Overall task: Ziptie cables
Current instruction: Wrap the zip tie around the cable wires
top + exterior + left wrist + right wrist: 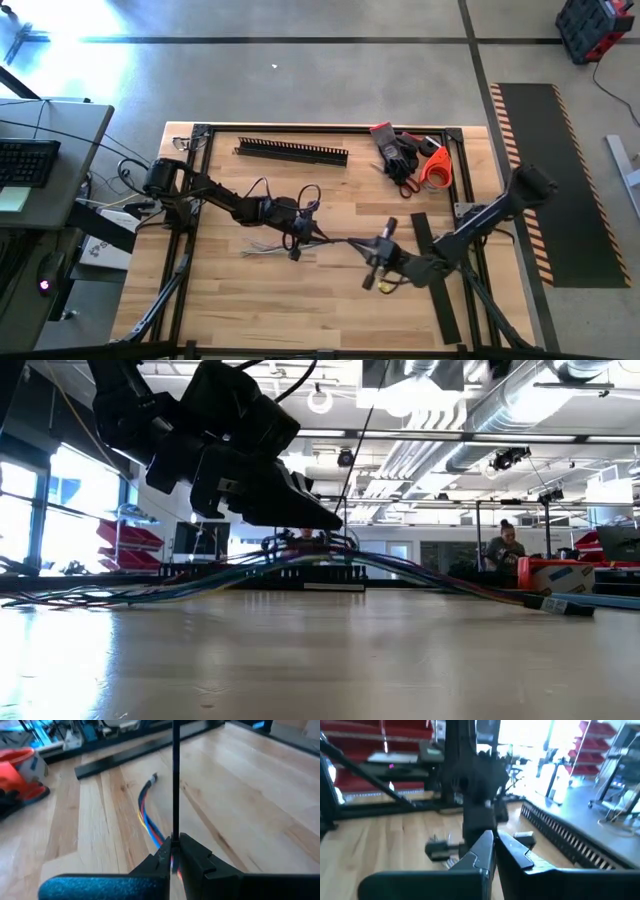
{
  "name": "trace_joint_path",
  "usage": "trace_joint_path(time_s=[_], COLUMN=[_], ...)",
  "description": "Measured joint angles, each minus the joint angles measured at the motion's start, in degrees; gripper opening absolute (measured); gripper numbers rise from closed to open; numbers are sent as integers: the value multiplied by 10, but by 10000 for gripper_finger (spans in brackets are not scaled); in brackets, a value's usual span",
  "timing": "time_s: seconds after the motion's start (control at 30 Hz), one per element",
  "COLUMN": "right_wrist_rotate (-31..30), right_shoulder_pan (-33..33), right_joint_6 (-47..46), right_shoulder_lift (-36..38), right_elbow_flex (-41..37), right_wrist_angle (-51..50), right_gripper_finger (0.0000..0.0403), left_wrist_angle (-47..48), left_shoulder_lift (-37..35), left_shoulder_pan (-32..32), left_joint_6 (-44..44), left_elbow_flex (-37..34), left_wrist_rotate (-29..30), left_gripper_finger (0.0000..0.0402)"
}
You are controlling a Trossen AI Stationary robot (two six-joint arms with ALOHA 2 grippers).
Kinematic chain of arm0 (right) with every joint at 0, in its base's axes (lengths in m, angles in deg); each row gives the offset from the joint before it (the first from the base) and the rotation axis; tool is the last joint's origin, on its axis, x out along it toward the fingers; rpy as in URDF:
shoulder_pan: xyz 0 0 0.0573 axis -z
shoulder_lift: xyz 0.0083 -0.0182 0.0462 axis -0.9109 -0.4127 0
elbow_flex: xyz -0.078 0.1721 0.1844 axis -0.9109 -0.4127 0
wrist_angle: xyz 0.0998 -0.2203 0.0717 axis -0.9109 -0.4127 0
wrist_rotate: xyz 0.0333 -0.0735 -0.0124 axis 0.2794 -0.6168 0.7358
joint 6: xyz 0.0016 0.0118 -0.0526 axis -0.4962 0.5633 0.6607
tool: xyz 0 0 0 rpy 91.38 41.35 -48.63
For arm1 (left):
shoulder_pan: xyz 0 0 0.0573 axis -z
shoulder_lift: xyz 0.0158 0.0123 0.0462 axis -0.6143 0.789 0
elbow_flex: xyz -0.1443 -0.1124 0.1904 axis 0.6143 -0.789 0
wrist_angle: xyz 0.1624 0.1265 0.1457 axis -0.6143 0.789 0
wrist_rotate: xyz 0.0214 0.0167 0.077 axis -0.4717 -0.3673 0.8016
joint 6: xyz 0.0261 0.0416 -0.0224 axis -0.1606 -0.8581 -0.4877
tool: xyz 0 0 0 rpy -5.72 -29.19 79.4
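Note:
The cables (262, 247) are a loose bunch of thin wires lying across the table's middle. In the left wrist view they (145, 812) show blue, red and yellow strands. My left gripper (297, 232) is shut on a zip tie just above them. A thin black zip tie tail (176, 780) rises straight from that hold and runs (350, 241) toward my right gripper (375, 250), which is shut at its far end and raised above the table. The low view shows the cables (450, 580) humped up under the left gripper. My left gripper (174, 852) pinches the zip tie (172, 864) between its two fingers, coming from the table's left and slanting down. The cable part below is raised a little, and both cable ends rest on the table. My right gripper (494, 845) is shut where the taut zip tie tail (368, 243) ends. Its own fingers hide the contact.
A black slotted duct (290, 150) lies at the far edge. Dark gloves, red-handled scissors (405, 175) and an orange roll (436, 168) sit at the far right. A flat black strip (437, 285) lies under the right arm. A black frame (200, 130) borders the table.

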Motion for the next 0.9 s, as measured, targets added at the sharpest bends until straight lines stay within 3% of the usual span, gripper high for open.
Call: trace_joint_path(time_s=[0.43,0.57,0.67,0.8,0.9], right_wrist_rotate=[-174,-177,-177,-155,-57], right_shoulder_pan=[-119,-124,-122,-103,-74], right_joint_6=[132,122,70,-71,-191], right_shoulder_lift=[100,96,99,101,103], right_elbow_flex=[2,0,1,0,0], right_wrist_angle=[48,34,-2,-124,-224], right_gripper_finger=[1,1,1,4,28], left_wrist_angle=[56,34,45,40,53], left_shoulder_lift=[32,32,36,15,-6], left_shoulder_pan=[-5,-5,-4,-1,7], left_joint_6=[-1,-1,2,21,38], left_elbow_flex=[-4,1,-1,-1,-1], left_wrist_rotate=[12,22,29,31,26], left_gripper_finger=[0,0,0,13,42])
